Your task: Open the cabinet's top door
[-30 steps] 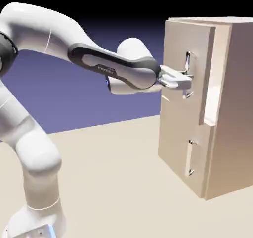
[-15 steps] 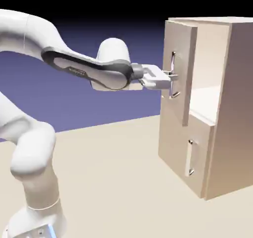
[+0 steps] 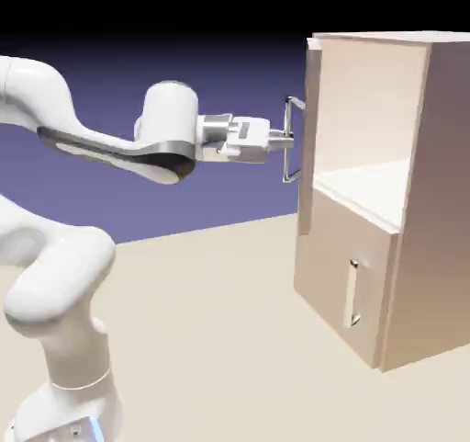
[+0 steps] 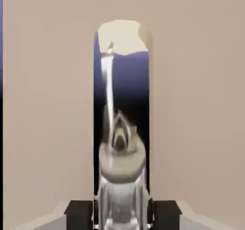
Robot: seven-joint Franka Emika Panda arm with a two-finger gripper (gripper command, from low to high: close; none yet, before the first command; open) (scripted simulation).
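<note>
Gripper [image 3: 286, 140] clamped on the long silver bar handle [image 3: 292, 141] of the top door [image 3: 313, 109]; in the hand view the handle [image 4: 122, 128] fills the middle of the frame, mirror-bright, with the two dark fingertips [image 4: 79, 214] tight against it at the bottom edge. We read that as a firm hold, jaws nearly together around the bar.

The top door stands swung far out from the cabinet [image 3: 431, 201], so we see it almost edge-on at the cabinet's front left corner. The upper compartment [image 3: 367, 128] lies open to view, its pale shelf bare (nothing stored that we can make out). The lower door [image 3: 344, 279] sits flush and shut, its short handle [image 3: 352, 293] untouched.

We judge the task essentially done: the door is wide open. What is left, if anything, is a little more swing and letting go of the handle.
</note>
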